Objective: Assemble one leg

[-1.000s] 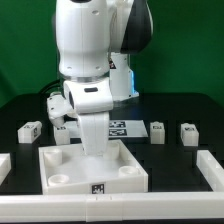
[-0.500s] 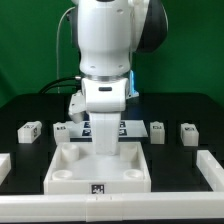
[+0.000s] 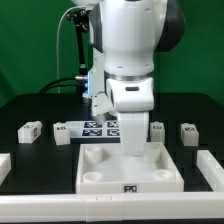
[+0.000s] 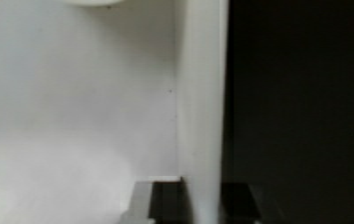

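Observation:
My gripper (image 3: 135, 148) reaches down into the large white tray-shaped panel (image 3: 100, 176) and is shut on one of its walls. In the wrist view the two dark fingers (image 4: 167, 203) straddle the panel's thin wall (image 4: 202, 120), with the gripper's middle (image 4: 204, 203) on that wall. Several small white legs with square markers lie in a row behind the panel: two on the exterior view's left (image 3: 30, 129) (image 3: 62, 131), two on its right (image 3: 157, 129) (image 3: 188, 131). No leg is held.
The marker board (image 3: 100, 127) lies behind the panel, partly hidden by the arm. White raised pieces sit at the front corners, on the exterior view's left (image 3: 4, 166) and right (image 3: 211, 166). The table is black.
The arm and the panel have moved together toward the exterior view's right. The legs have not moved.

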Controlling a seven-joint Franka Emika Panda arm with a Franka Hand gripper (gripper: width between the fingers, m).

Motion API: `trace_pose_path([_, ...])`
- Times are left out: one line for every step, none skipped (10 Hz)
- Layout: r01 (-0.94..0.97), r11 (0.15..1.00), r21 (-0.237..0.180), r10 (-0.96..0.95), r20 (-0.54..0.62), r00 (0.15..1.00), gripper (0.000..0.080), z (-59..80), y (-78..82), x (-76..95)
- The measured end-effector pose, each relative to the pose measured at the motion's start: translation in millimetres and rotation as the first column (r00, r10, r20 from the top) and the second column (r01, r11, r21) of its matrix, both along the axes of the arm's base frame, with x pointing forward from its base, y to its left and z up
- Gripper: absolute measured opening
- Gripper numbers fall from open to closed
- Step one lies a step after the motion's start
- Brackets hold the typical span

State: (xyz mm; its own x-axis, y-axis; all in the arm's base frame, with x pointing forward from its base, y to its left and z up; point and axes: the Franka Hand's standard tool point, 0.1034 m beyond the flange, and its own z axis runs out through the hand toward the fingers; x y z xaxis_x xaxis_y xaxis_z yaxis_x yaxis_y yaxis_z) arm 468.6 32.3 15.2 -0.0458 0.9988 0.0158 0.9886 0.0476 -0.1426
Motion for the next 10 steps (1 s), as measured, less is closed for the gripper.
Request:
trace_pose_path([-0.01,1.0,0.004,0.01,0.004,1.0,0.007,0.2,6.8,3.1])
trace_pose_path([-0.015,1.0,0.006,0.015,0.006,1.0,0.007,-0.6,10.6,5.9])
trace_pose_path([-0.016,1.0,0.009,0.015,0.01,1.0,0.007,-1.3,15.1,12.1])
trace_pose_path([-0.011,1.0,0.011,0.011,0.02,1.0,0.007,-1.0,18.7,20.0])
trace_pose_path([-0.003,1.0,0.011,0.002,0.018,1.0,0.007,-1.1,21.1,23.2])
trace_pose_path([0.019,1.0,0.006,-0.02,0.011,1.0,0.007,-1.1,23.6,24.3])
trace_pose_path([0.045,0.999,0.003,-0.045,0.012,0.999,0.007,-1.0,28.7,25.6])
trace_pose_path([0.052,0.999,0.001,-0.052,0.012,0.999,0.007,-0.8,31.3,25.6])
trace_pose_path([0.062,0.998,0.0,-0.062,0.012,0.998,0.007,-0.9,34.0,25.1])
trace_pose_path([0.056,0.998,0.001,-0.056,0.013,0.998,0.007,-0.7,38.1,25.1])
